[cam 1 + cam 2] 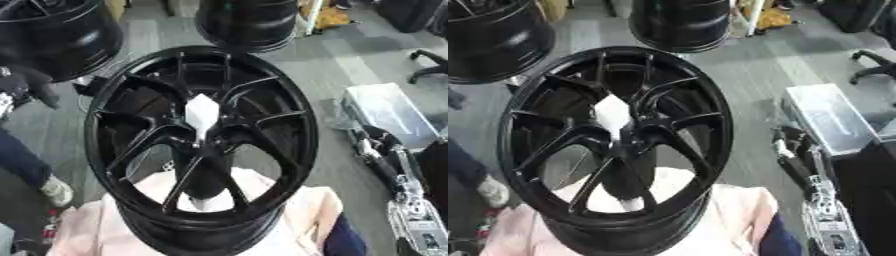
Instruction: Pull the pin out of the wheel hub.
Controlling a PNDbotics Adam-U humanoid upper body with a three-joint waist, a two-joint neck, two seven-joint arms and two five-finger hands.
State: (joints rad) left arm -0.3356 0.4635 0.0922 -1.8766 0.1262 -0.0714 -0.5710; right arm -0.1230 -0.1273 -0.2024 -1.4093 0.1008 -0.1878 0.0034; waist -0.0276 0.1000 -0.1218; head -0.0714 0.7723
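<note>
A black multi-spoke wheel hub (114, 150) stands tilted toward me in the middle, resting on a pale pink cloth (302, 210). A white, blocky pin (201, 115) sticks out of the hub's centre bore. My right arm, black and silver, comes up along the right edge. Its hand (372, 145) is beside the wheel's right rim, apart from it and well away from the pin. The hand shows as silver and black parts. My left hand is partly in sight at the left edge.
Two more black wheels stand behind, one at the top left (52, 35) and one at the top centre (249, 22). A grey case (389, 112) lies on the floor at the right. A person's leg and white shoe (54, 191) are at the left edge.
</note>
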